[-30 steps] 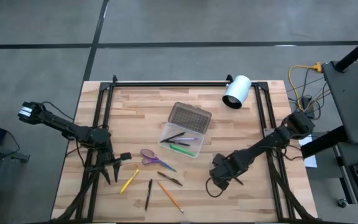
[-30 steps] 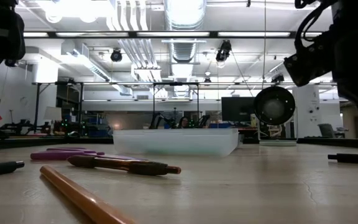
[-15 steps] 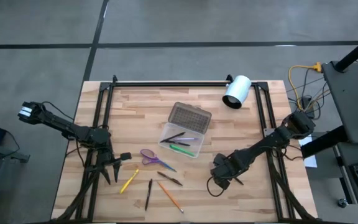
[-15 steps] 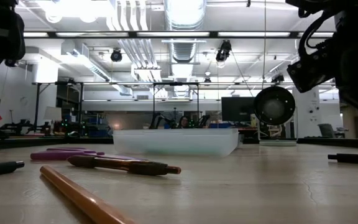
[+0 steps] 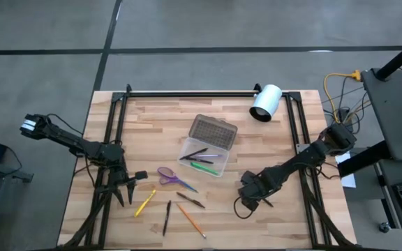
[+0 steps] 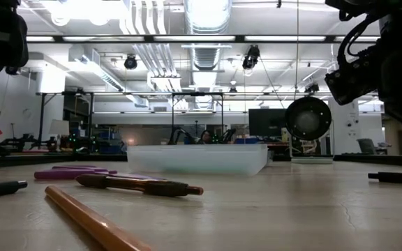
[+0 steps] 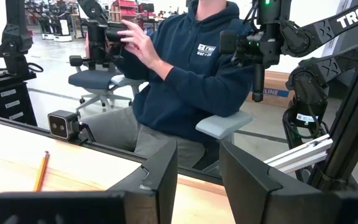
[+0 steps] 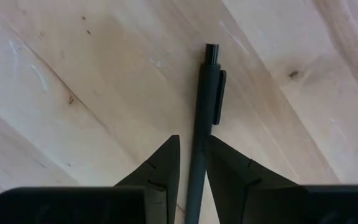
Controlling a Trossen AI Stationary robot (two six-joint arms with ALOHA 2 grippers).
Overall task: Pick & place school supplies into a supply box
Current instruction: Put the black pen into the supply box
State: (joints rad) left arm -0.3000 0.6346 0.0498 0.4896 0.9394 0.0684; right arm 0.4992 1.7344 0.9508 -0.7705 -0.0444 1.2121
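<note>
**Right tool closing on a dark pen; little else altered**

While the desk (image 5: 152, 115) layout is unchanged over the last second, the right tool (image 5: 251, 193) has crept very slightly toward the right of the high view, at lower right of centre. Its wrist view shows a dark pen (image 8: 202, 118) lying flat on the wood and running between the two fingers (image 8: 160, 168), which stand narrowly apart on either side of the barrel. Whether they already pinch it cannot be told; the pen rests on the desk, not lifted.

The left tool (image 5: 121, 187) waits at the lower left of the high view, fingers parted and empty, as before.

The supply box (image 5: 204, 157) sits open at the centre of the high view, its dotted grey lid (image 5: 213, 130) folded back toward the upper edge. Several pens already lie inside.

Outstanding on the desk, lower left of the box:
- purple scissors (image 5: 167, 174)
- yellow pen (image 5: 145, 203)
- orange pencil (image 5: 190, 219)
- two dark pens (image 5: 167, 217)

Judgement: the small shift reads as final alignment for a grasp. The task is partly done, with this pen next and five items to follow.
</note>
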